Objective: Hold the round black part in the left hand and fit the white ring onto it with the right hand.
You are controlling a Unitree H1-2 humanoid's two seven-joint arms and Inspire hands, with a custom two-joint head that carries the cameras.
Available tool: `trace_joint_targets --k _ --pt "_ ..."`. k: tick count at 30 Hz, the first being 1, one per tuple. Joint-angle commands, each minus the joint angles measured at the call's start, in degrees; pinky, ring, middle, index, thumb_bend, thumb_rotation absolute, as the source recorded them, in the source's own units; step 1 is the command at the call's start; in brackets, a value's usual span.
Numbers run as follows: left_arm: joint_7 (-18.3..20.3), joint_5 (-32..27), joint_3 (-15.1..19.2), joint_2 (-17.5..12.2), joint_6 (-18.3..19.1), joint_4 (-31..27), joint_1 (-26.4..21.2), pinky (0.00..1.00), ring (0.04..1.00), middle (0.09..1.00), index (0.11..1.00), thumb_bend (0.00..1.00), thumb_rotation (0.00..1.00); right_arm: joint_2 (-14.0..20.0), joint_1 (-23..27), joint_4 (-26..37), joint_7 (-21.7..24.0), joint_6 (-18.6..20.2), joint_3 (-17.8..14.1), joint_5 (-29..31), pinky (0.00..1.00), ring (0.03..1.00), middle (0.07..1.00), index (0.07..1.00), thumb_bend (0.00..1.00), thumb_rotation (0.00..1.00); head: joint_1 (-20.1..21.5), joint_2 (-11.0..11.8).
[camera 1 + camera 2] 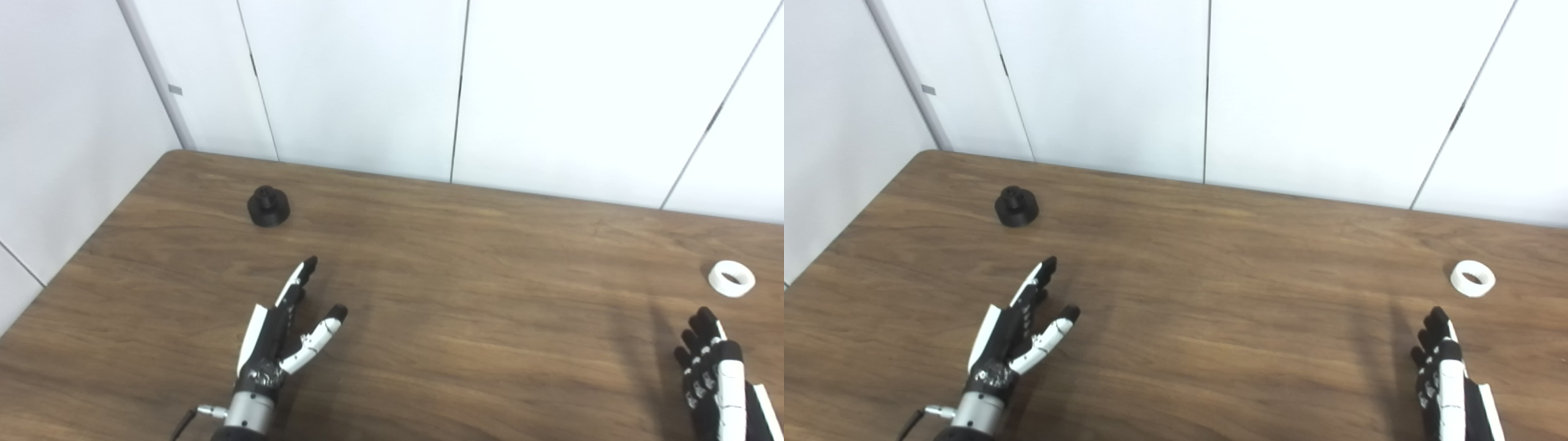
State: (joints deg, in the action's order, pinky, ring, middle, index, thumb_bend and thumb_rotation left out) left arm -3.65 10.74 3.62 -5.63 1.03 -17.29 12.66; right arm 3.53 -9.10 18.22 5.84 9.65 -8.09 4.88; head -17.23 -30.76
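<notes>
While the round black part (pixel 268 206) sits by itself near the far left corner of the brown table (pixel 465 294), the white ring (pixel 731 278) lies flat close to the right edge, well apart from it. Nearer the front edge, the left hand (pixel 283 334) is over the wood with its fingers spread and nothing in it. At the front right corner, the right hand (pixel 713 373) is just below the ring, not touching it, fingers apart and empty too.

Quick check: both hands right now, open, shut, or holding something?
Left hand: open, holding nothing, fingers spread.
Right hand: open, holding nothing.
</notes>
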Motion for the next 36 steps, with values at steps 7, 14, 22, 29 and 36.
trace_joint_targets --k 7,14,22,29,36 --pt "-0.5 13.6 3.0 -4.4 8.0 -9.4 -4.8 0.91 0.941 0.953 0.949 0.95 0.38 1.1 -1.4 1.2 -0.1 -1.1 0.3 0.1 1.0 1.0 0.992 0.989 0.5 1.0 0.0 0.1" --pt "0.5 15.3 6.6 -7.7 14.9 -8.4 -10.0 0.93 0.995 0.999 0.947 0.96 0.4 0.8 -1.5 1.7 -0.4 -1.0 0.6 -0.1 1.0 1.0 0.993 0.993 0.5 1.0 0.2 0.0" --pt "-0.4 16.6 8.9 -12.0 16.2 -2.0 -14.5 0.96 0.977 0.955 0.9 0.95 0.41 0.5 -1.7 2.3 -1.2 -0.6 0.9 -0.6 1.0 1.0 0.982 0.984 0.49 1.0 0.3 -0.1" --pt "-1.8 16.5 9.2 -15.8 14.1 7.8 -18.3 0.94 0.974 0.944 0.897 0.94 0.4 0.7 -1.8 2.9 -1.3 0.3 1.1 -0.6 1.0 1.0 0.986 0.99 0.47 1.0 0.4 -0.2" --pt "-3.6 17.7 8.0 -18.4 13.6 17.9 -23.0 0.99 0.997 0.941 0.889 0.96 0.39 0.6 -1.8 3.2 -1.4 0.3 1.4 -1.2 1.0 1.0 0.988 0.994 0.43 1.0 0.5 -0.2"
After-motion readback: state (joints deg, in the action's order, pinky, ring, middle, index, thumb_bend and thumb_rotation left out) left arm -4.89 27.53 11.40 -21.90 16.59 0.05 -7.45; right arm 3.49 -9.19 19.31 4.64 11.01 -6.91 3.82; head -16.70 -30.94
